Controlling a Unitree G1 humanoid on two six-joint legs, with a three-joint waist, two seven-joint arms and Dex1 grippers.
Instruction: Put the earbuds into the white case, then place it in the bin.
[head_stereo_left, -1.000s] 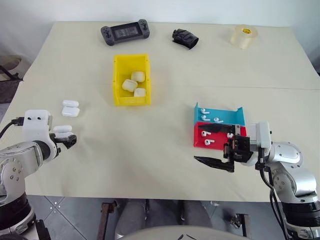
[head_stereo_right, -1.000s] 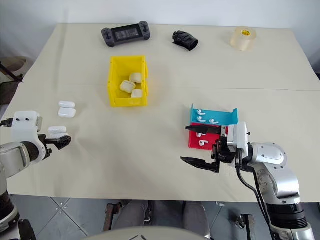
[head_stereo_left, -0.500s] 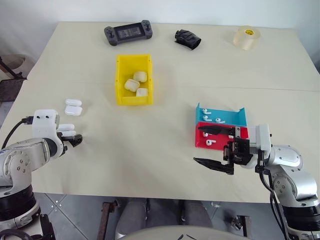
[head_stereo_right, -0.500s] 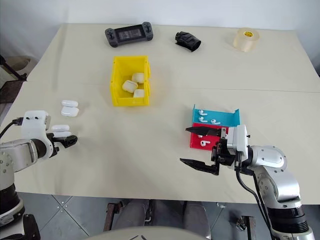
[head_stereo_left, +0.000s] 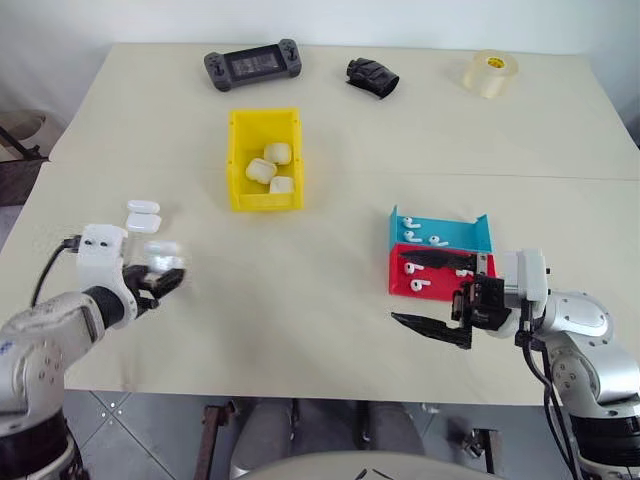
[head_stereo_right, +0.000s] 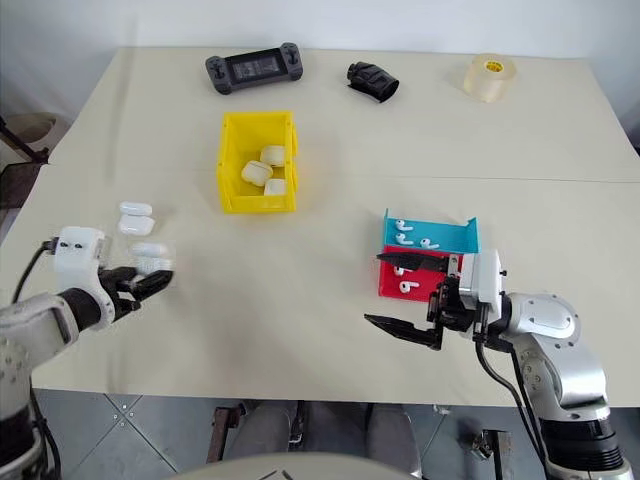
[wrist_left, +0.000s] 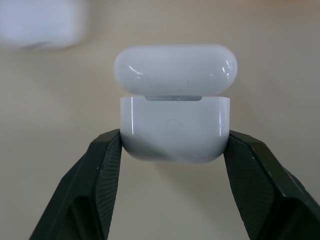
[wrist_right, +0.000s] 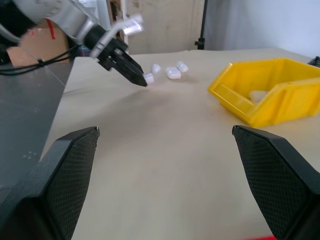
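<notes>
My left gripper (head_stereo_left: 166, 279) is shut on the white case (wrist_left: 175, 134), pinching its lower body from both sides just above the table, with the lid (wrist_left: 175, 69) flipped open. Tiny white earbuds (head_stereo_left: 411, 237) lie in the blue tray (head_stereo_left: 478, 233), and more earbuds (head_stereo_left: 415, 285) lie in the red tray (head_stereo_left: 400, 287). My right gripper (head_stereo_left: 398, 286) hovers open in front of the red tray, pointing left, with nothing between its fingers. The yellow bin (head_stereo_left: 237, 160) stands at the centre back and holds several cream cases.
One more white case lies on the table just behind my left gripper. Along the far edge are a black game controller (head_stereo_left: 252, 65), a crumpled black object (head_stereo_left: 371, 76) and a tape roll (head_stereo_left: 490, 72).
My left gripper closed on the white case and carried it a little to the right, off the table. My right gripper stayed where it was, open.
</notes>
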